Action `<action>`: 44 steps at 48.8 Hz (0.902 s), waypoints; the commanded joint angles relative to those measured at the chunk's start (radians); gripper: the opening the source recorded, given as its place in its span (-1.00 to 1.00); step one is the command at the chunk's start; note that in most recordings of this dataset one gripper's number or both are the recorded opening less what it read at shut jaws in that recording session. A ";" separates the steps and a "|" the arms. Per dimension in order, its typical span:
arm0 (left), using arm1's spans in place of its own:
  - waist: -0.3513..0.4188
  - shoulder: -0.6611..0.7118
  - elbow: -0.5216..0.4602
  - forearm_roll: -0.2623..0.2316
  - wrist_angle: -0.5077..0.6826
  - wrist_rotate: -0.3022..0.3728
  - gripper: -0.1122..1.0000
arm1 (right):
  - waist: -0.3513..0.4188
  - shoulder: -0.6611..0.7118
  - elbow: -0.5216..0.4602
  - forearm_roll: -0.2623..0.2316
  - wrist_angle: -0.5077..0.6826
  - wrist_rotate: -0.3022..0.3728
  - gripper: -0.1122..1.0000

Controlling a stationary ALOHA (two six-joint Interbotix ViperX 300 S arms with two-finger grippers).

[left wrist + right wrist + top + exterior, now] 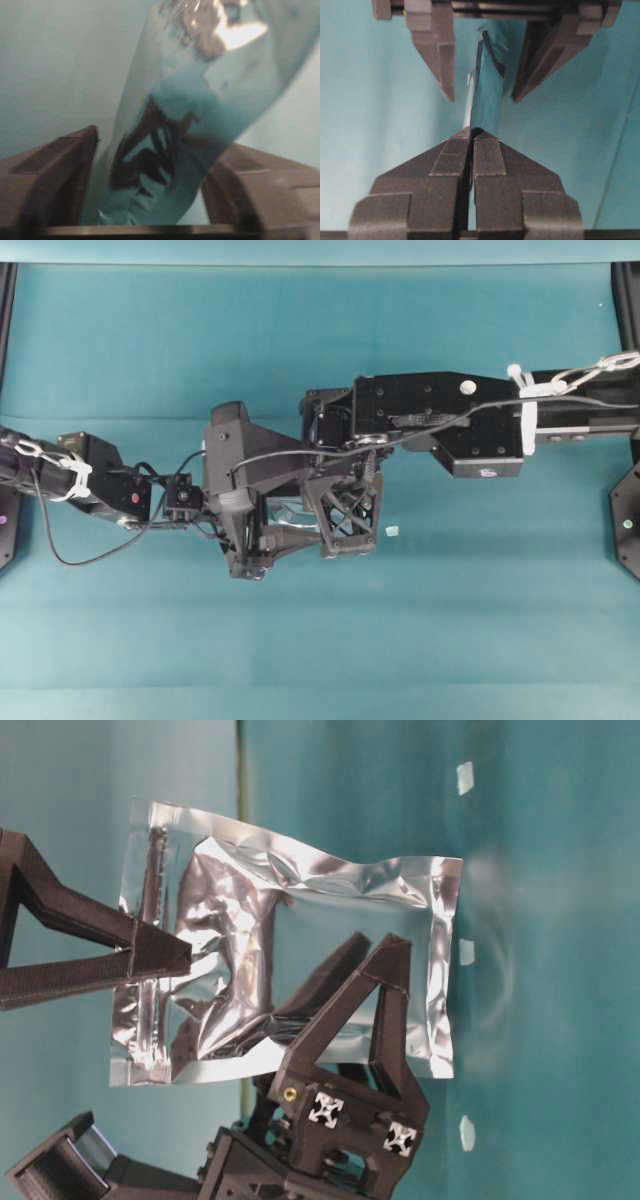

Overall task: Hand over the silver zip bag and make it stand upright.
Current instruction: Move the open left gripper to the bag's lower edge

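Note:
The silver zip bag [300,910] hangs in the air above the teal table, crinkled and shiny, its flat face toward the table-level view. My right gripper [471,132] is shut on one edge of the bag [487,85]; from table level it [185,955] shows as a black wedge pinching the strip end. My left gripper [155,185] stands open around the opposite part of the bag [165,150], one finger on each side with gaps showing. In the right wrist view its fingers [445,65] straddle the thin bag edge. Overhead, both arms hide most of the bag [290,508].
A tiny white scrap [392,530] lies on the teal table just right of the grippers. Dark frame posts stand at the table's left and right edges [628,520]. Both arms meet over the middle of the table [320,640].

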 commanded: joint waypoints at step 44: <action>-0.021 0.002 -0.031 0.002 0.115 0.072 -0.38 | 0.003 -0.011 0.002 0.002 -0.003 0.012 -0.59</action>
